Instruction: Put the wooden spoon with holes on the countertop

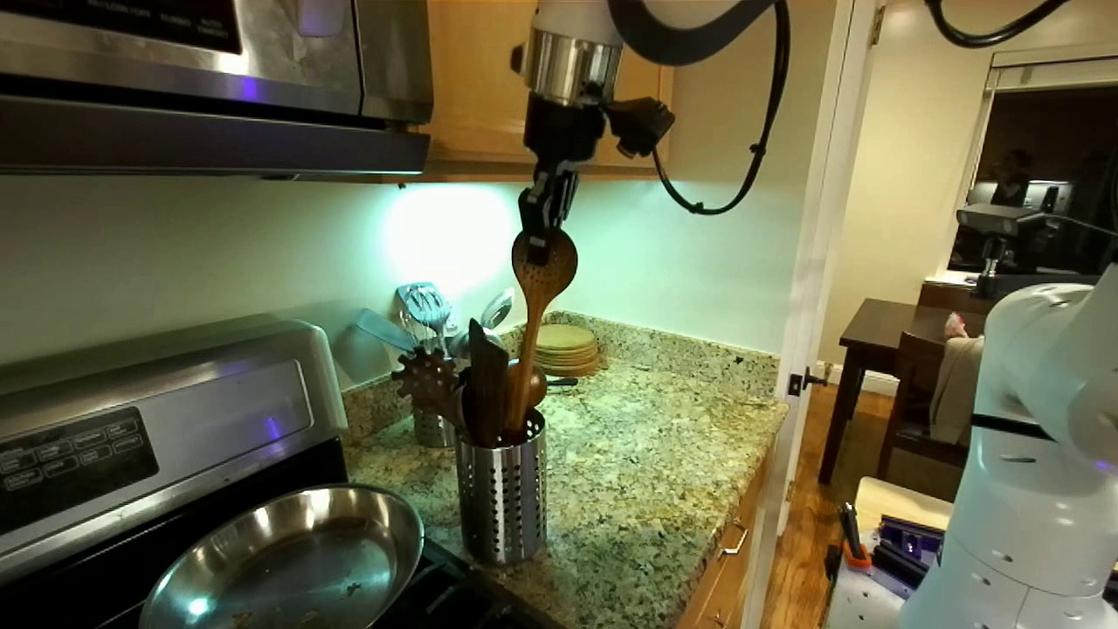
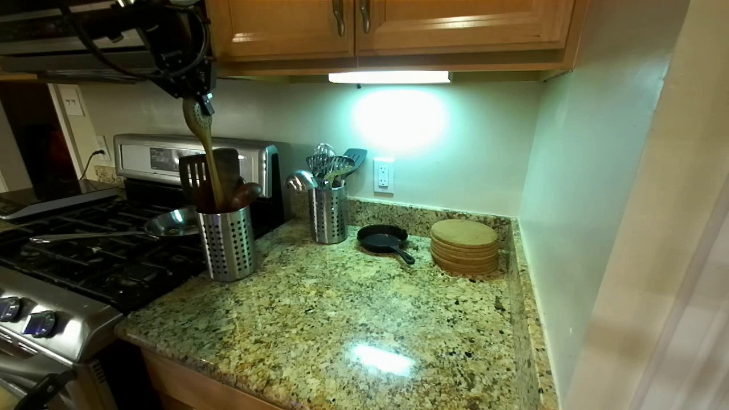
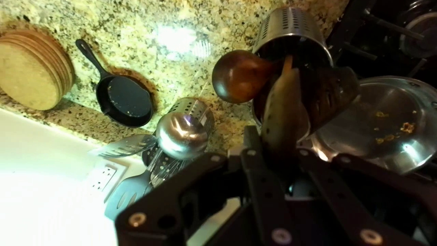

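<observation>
The wooden spoon with holes (image 1: 555,264) is near upright, its oval head up and its slim handle running down into the front steel canister (image 1: 502,507). It also shows in an exterior view (image 2: 209,159) and in the wrist view (image 3: 285,109). My gripper (image 1: 539,250) points down with its fingers closed on the top of the spoon's head; it also shows in an exterior view (image 2: 206,105). In the wrist view one fingertip is hidden behind the head. The handle's lower end is hidden in the canister. The granite countertop (image 2: 353,302) lies under and beside the canister.
Dark wooden utensils (image 2: 246,195) share the front canister. A second canister (image 2: 328,213) with metal utensils, a small black pan (image 2: 379,239) and stacked round boards (image 2: 464,233) stand behind. A steel pan (image 1: 306,559) sits on the stove. Cabinets (image 2: 455,28) hang above.
</observation>
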{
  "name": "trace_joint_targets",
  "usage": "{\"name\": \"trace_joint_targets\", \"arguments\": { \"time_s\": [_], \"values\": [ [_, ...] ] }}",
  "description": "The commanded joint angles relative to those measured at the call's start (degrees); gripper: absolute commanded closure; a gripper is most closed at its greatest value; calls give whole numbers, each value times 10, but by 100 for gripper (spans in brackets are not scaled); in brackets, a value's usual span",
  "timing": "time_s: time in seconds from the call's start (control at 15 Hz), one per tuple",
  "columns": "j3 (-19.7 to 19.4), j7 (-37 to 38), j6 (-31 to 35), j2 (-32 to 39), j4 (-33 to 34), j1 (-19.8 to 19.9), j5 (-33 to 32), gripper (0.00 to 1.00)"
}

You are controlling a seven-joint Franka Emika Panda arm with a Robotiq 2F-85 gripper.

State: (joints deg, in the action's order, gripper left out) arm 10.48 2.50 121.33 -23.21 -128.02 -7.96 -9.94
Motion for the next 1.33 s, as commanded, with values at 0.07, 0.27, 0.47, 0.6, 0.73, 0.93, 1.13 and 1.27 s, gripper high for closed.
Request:
{"name": "trace_joint_targets", "arguments": {
  "time_s": [0.07,0.27,0.47,0.6,0.73,0.93,1.13,1.27],
  "values": [
    [-2,-5,-60,-43,36,12,-30,90],
    [-10,-5,-103,-57,61,21,-34,90],
    [-21,-2,-135,-68,74,32,-32,90],
    [-33,-3,-144,-74,73,39,-28,90],
    [-48,-9,-142,-78,61,46,-26,90],
    [-80,-23,-130,-75,33,54,-11,90],
    [-121,-53,-111,-65,-6,59,17,90],
    [-144,-76,-87,-56,-37,63,33,90]
  ]
}}
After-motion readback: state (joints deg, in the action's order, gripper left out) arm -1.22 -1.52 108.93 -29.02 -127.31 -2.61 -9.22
